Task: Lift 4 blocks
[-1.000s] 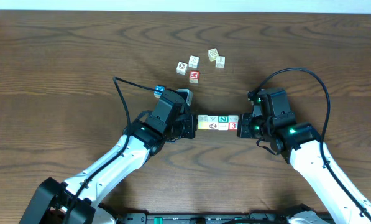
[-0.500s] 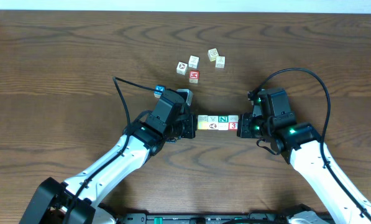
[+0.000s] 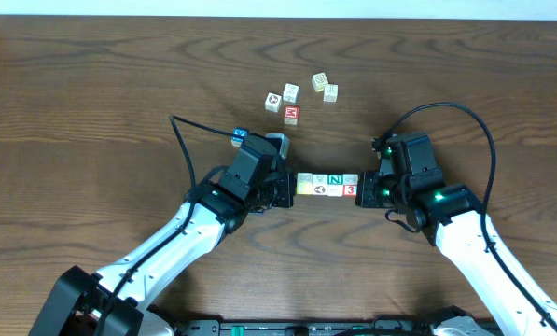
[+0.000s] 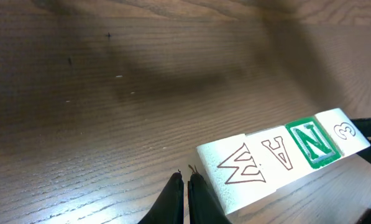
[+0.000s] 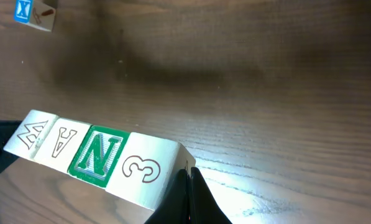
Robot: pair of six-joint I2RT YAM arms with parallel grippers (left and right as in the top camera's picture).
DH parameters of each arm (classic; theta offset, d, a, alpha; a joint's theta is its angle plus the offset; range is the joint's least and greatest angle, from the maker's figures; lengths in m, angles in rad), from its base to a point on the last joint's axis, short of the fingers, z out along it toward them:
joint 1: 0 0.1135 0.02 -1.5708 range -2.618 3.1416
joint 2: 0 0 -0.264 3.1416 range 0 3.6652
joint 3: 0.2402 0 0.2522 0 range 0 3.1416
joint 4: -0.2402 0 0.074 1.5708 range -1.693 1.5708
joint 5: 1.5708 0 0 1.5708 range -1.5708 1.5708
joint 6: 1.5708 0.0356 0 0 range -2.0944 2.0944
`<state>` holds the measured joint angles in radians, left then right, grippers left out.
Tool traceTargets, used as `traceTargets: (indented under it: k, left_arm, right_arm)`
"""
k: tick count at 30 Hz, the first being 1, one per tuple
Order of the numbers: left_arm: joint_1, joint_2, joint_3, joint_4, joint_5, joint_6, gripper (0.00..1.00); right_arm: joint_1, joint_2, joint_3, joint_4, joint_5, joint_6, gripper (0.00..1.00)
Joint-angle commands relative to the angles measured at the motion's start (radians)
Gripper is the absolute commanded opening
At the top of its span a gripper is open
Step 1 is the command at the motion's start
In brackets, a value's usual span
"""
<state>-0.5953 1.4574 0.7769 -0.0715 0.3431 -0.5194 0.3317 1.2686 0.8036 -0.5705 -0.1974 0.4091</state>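
Nothing has moved. Four blocks [image 3: 327,183] are held in a row above the middle of the table [image 3: 91,112]. The left gripper [image 3: 290,190] and right gripper [image 3: 359,189] have their jaws pressed together. Each one pushes on one end of the row.

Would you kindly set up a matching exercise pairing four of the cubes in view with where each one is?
Things:
1. block with the green N
2. block with the 3
3. blue cube
4. red cube

Places:
A. in the loose cluster beyond the arms
B. at the end of the row, by the right gripper
C. by itself, outside row and cluster
D. inside the row, a block on each side

Pairs: 1-D, 2-B, 3-C, 4-A.
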Motion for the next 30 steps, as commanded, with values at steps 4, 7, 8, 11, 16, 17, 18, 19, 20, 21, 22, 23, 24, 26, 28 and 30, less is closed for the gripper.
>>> traceTargets:
  k: [4, 7, 8, 11, 16, 17, 18, 19, 20, 21, 22, 23, 24, 26, 28, 30]
  left_arm:
    - [-0.03, -0.021, 0.061, 0.012, 0.143, 0.013, 0.07]
    - [-0.03, -0.021, 0.061, 0.003, 0.143, 0.013, 0.07]
    - [-0.03, -0.021, 0.061, 0.002, 0.143, 0.013, 0.07]
    - [-0.03, -0.021, 0.06, 0.0, 0.143, 0.013, 0.07]
    - [-0.03, -0.021, 0.06, 0.0, 0.143, 0.013, 0.07]
    - [-0.03, -0.021, 0.06, -0.001, 0.143, 0.013, 0.07]
    - [-0.03, -0.021, 0.06, -0.003, 0.143, 0.013, 0.08]
    - [-0.03, -0.021, 0.06, -0.004, 0.143, 0.013, 0.07]
    - [-0.03, -0.021, 0.06, -0.006, 0.143, 0.013, 0.07]
    - [-0.03, -0.021, 0.06, -0.007, 0.143, 0.013, 0.07]
    - [-0.03, -0.021, 0.06, -0.01, 0.143, 0.013, 0.07]
    - [-0.03, -0.021, 0.06, -0.012, 0.143, 0.013, 0.07]
    - [-0.03, -0.021, 0.06, -0.014, 0.143, 0.013, 0.07]
    - [-0.03, -0.021, 0.059, -0.02, 0.143, 0.013, 0.07]
    - [-0.03, -0.021, 0.059, -0.021, 0.143, 0.013, 0.07]
    - [-0.03, -0.021, 0.059, -0.021, 0.143, 0.013, 0.07]
  right_arm:
    - [0.037, -0.014, 0.036, -0.002, -0.196, -0.006, 0.01]
    - [0.037, -0.014, 0.036, -0.002, -0.196, -0.005, 0.01]
    - [0.037, -0.014, 0.036, -0.002, -0.196, -0.005, 0.01]
    - [0.037, -0.014, 0.036, -0.002, -0.196, -0.005, 0.01]
    - [0.037, -0.009, 0.035, -0.002, -0.196, -0.003, 0.01]
    - [0.037, -0.006, 0.035, -0.002, -0.196, -0.002, 0.01]
    - [0.037, -0.004, 0.035, -0.002, -0.196, -0.001, 0.01]
    - [0.037, 0.0, 0.035, -0.002, -0.196, -0.002, 0.01]
    - [0.037, 0.004, 0.035, -0.002, -0.196, -0.001, 0.01]
    - [0.037, 0.01, 0.035, -0.002, -0.196, -0.002, 0.01]
    - [0.037, 0.015, 0.035, -0.002, -0.197, 0.0, 0.01]
    - [0.037, 0.021, 0.035, -0.002, -0.196, 0.002, 0.01]
    - [0.037, 0.027, 0.035, -0.002, -0.197, 0.002, 0.01]
    - [0.037, 0.04, 0.035, -0.002, -0.197, 0.002, 0.01]
    - [0.037, 0.043, 0.035, -0.002, -0.197, 0.002, 0.01]
    - [0.037, 0.043, 0.035, -0.002, -0.196, 0.002, 0.01]
